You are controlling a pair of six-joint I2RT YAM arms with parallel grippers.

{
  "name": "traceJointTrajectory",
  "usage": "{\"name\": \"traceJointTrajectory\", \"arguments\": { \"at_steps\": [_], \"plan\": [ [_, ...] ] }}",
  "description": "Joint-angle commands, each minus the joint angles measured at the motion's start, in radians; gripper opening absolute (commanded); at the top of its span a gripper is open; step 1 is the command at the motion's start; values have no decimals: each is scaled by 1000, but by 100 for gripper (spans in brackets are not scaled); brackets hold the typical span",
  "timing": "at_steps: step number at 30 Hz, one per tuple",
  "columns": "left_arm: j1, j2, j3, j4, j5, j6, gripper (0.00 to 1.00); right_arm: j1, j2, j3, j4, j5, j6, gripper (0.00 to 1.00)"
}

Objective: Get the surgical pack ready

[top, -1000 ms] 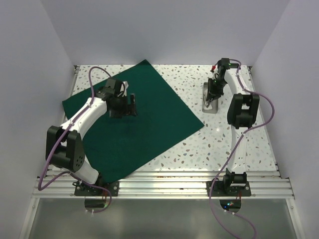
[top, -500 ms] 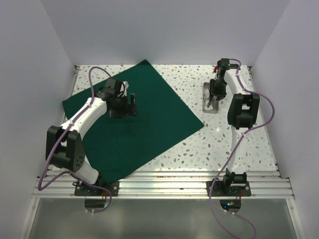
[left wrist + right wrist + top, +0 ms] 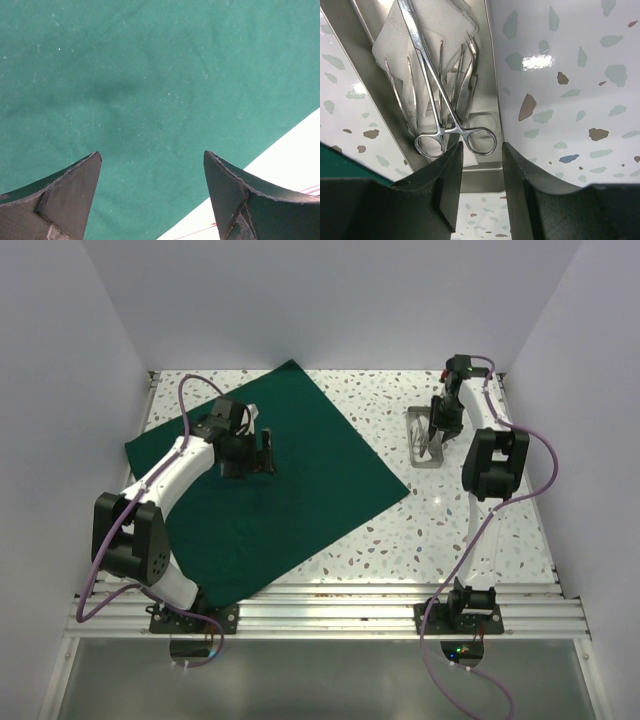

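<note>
Lying flat on the left half of the speckled table, the dark green cloth is seen with one corner pointing to the far wall. Above its middle the left gripper is held with its jaws spread wide, nothing between them. Further right, near the cloth's right corner but not touching it, the silver tray is set. Ring-handled forceps, other steel instruments and white pads are contained in it. Over its near end the right gripper is poised, jaws parted a little, nothing pinched.
</note>
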State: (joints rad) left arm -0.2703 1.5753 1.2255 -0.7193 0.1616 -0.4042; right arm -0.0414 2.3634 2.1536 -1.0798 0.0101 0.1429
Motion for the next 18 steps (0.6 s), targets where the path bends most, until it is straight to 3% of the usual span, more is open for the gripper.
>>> {"name": "traceJointTrajectory", "arguments": {
  "at_steps": [1,7,18],
  "plan": [
    [6,-12,-18,17,18,-4,86,-11,-66,-15,11,10,15,40],
    [6,-32,-34,6,4,-5,86,-11,-29,2,-5,30,9,35],
    [6,-51,-63,12,7,-15,86,-17,-41,38,8,27,12,35]
  ]
}}
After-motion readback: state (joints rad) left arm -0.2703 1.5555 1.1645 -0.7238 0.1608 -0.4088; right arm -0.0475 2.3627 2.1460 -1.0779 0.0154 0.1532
